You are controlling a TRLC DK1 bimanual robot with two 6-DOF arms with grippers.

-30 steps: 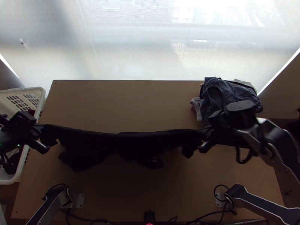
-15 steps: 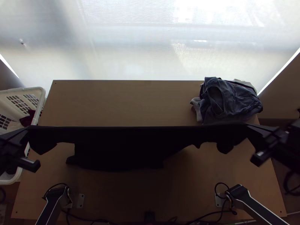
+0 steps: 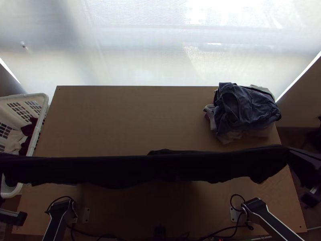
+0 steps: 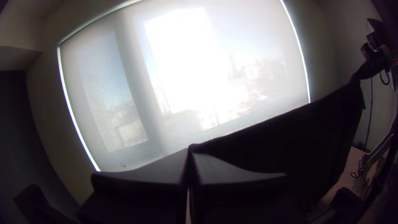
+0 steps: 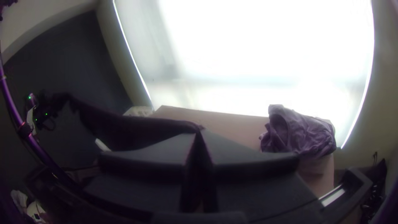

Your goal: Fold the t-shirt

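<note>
Above the counter [image 3: 120, 120], the dark t-shirt [image 3: 160, 170] is being held outstretched; its ends are being pinched by the left pincer [image 3: 13, 217] and right pincer [image 3: 290, 149].

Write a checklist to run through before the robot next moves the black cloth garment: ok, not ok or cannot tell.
1. Left black-fingered tool shut on the black cloth garment: ok.
2. Right black-fingered tool shut on it: ok.
3. Garment stretched between both tools: ok.
4. Gap to the blue-grey heap of clothes, from above: ok.
5. Garment spread flat on the light wooden table: not ok, it hangs.
6. Sleeves and hem told apart: cannot tell.
</note>
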